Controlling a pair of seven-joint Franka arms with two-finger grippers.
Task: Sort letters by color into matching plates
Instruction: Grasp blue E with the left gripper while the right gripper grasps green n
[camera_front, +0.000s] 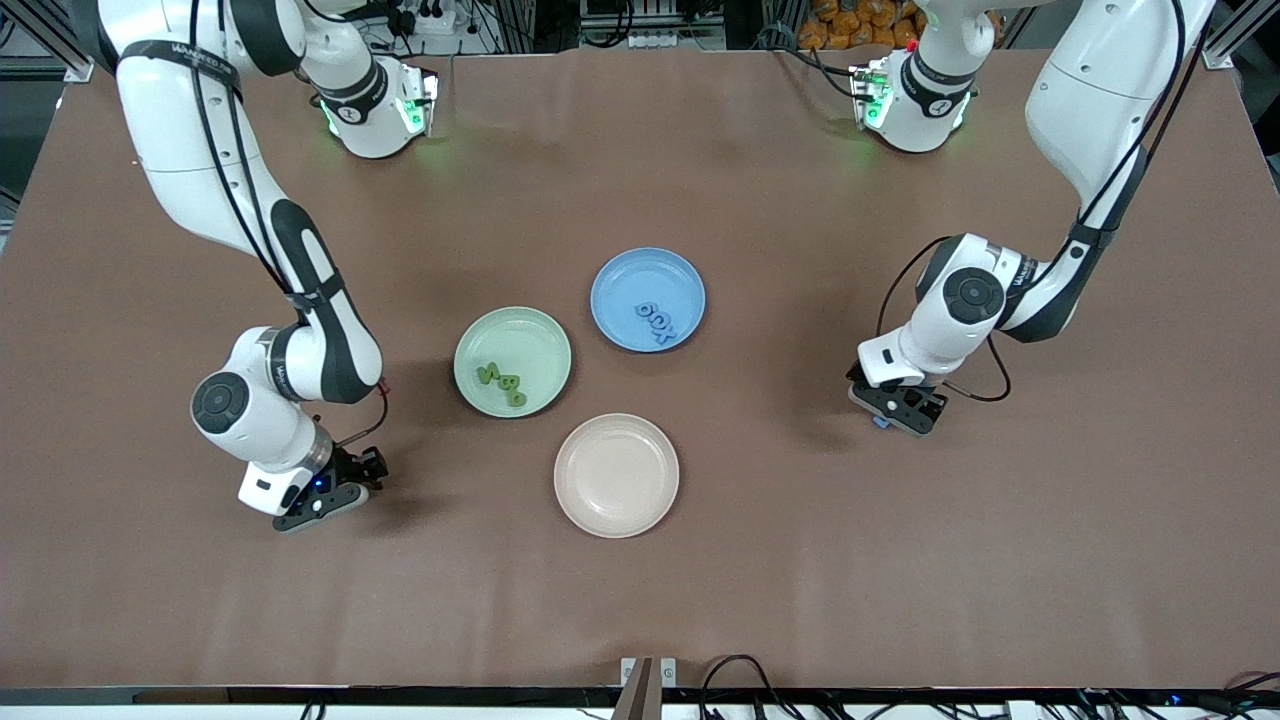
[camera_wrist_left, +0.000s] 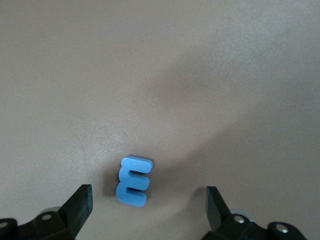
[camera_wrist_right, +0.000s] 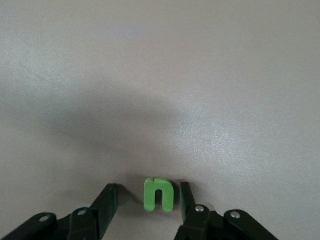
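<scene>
The desk (camera_front: 900, 560) carries the mint plate (camera_front: 512, 325) and, at its two o'clock, the blue plate (camera_front: 620, 280), with nothing blocking either. The left gripper (camera_wrist_left: 148, 191), jaws wide, straddles the blue E (camera_wrist_left: 132, 181) at the plates' three o'clock, while the right gripper (camera_wrist_right: 148, 187), jaws narrow but unclamped, flanks the green n (camera_wrist_right: 159, 194) at eight o'clock. Both letters look like light, squashy foam, so pinch their outer edges gently.
</scene>
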